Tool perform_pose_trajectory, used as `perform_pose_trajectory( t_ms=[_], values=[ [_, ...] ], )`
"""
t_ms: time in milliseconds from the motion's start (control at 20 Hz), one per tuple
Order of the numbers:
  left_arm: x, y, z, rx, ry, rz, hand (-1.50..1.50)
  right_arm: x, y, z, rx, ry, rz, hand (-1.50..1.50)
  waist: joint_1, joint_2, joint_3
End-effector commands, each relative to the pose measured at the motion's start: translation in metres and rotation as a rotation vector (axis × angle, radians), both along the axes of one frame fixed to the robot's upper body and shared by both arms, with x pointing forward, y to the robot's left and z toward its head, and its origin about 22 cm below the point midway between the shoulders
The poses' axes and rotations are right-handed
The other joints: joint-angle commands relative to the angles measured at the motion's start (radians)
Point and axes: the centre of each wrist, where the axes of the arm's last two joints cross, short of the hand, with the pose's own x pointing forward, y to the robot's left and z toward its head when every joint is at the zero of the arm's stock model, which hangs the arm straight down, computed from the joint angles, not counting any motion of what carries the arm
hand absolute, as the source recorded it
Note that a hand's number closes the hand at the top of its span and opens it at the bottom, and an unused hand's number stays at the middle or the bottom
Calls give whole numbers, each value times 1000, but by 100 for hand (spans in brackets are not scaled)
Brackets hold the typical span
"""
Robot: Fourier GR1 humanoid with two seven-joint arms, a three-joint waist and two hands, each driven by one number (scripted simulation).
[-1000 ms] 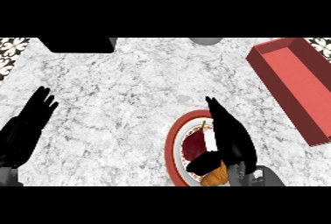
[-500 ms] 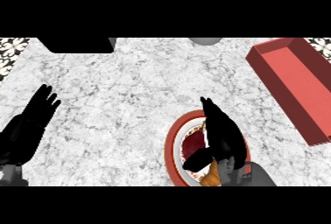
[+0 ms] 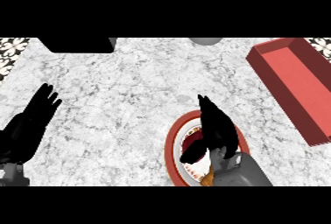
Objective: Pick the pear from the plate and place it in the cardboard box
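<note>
Looking at the lower right of the frame, the black right hand (image 3: 216, 129) sat directly over the round red-rimmed plate (image 3: 173, 144), fingers fairly straight, thumb angled down-left, not visibly wrapped around anything. The dark red pear (image 3: 209, 178) only peeked out between the thumb and fingers, so it lay behind the fingertips, toward the frame's bottom. The red open cardboard box (image 3: 294, 83) was well apart, upper right. The left hand (image 3: 29, 124) rested spread at the left edge of the marble table (image 3: 129, 96).

The right hand (image 3: 216, 131) hides most of the pear (image 3: 210, 178) and plate (image 3: 173, 148) at lower right; the box (image 3: 294, 83) runs off the right edge.
</note>
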Motion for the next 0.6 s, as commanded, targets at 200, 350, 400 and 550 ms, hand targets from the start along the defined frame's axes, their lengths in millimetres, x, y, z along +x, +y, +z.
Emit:
perform_pose_trajectory(
  t_ms=[200,350,400,550],
  values=[
    [5,5,2,3,-8,0,0,4,8,-14,-83,101,-58,-150,1,1,0],
    [-8,-2,3,6,2,-2,0,-11,10,-34,-79,134,-64,-150,4,-1,0],
    [-10,13,-13,2,5,-9,0,26,1,-9,-69,134,-66,-150,7,1,0],
    [-5,-11,-16,-2,-2,-2,0,5,7,-33,-92,142,-56,-150,1,0,0]
  ],
)
